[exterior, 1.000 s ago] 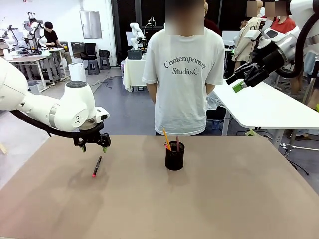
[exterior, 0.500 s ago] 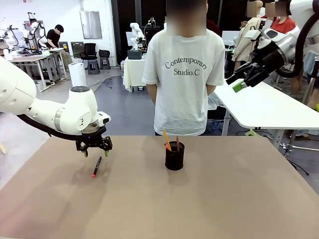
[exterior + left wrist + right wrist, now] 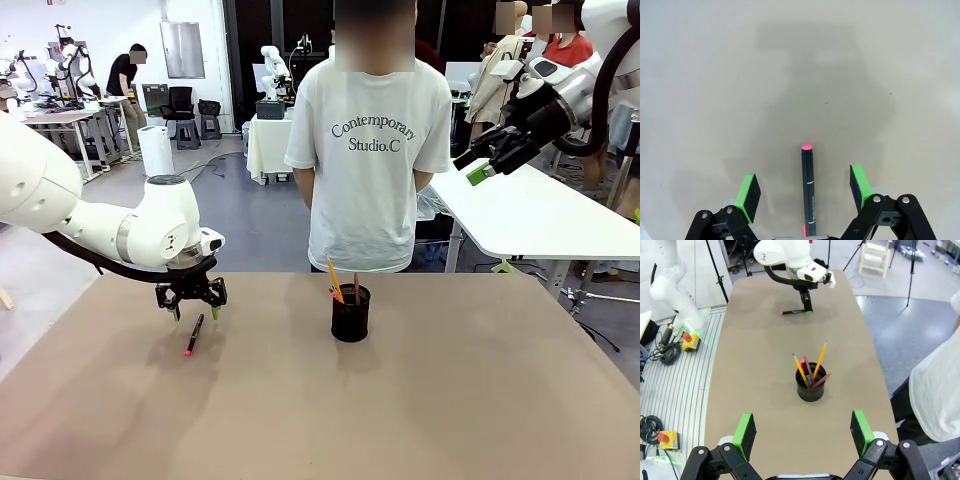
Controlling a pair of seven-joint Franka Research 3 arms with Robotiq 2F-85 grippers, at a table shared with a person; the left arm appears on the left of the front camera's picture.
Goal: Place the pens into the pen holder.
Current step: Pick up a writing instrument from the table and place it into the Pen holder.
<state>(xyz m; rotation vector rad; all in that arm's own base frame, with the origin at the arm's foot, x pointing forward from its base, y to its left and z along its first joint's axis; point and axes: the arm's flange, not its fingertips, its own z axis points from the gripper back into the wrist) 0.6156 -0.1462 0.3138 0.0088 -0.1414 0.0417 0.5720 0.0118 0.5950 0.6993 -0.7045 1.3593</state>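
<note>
We have our left gripper (image 3: 193, 305) low over the table (image 3: 450, 400), fingers spread wide and empty, straddling the last loose pen (image 3: 194, 334), a black one with a pink-red end. From the left wrist camera the pen (image 3: 808, 192) lies lengthwise up the middle of the gap, its pink cap pointing away from us, with clear table between the barrel and each green pad (image 3: 751, 196). Nothing is touching it yet.

Over in the middle of the table sits the pen holder (image 3: 350, 313), the black mesh cup, already carrying several sticks: two yellow pencils (image 3: 810, 365) and a couple of dark reddish ones leaning against the rim. Our right gripper (image 3: 478, 165) hangs high and well off to the right, fingers wide, holding nothing, looking down on the cup (image 3: 810, 388).

Here is where it could slip, in our judgement. The pen is thin and round and lies flat, so if we close before the pads reach table level, they may pinch air above it or roll the barrel out sideways. Come down too hard and the fingertips jam on the tabletop. We also seem to be near one end of the pen rather than its middle, so a grip there could let it swing and droop. And at the cup, the leaning pencils crowd the mouth; a tilted pen could snag them.
</note>
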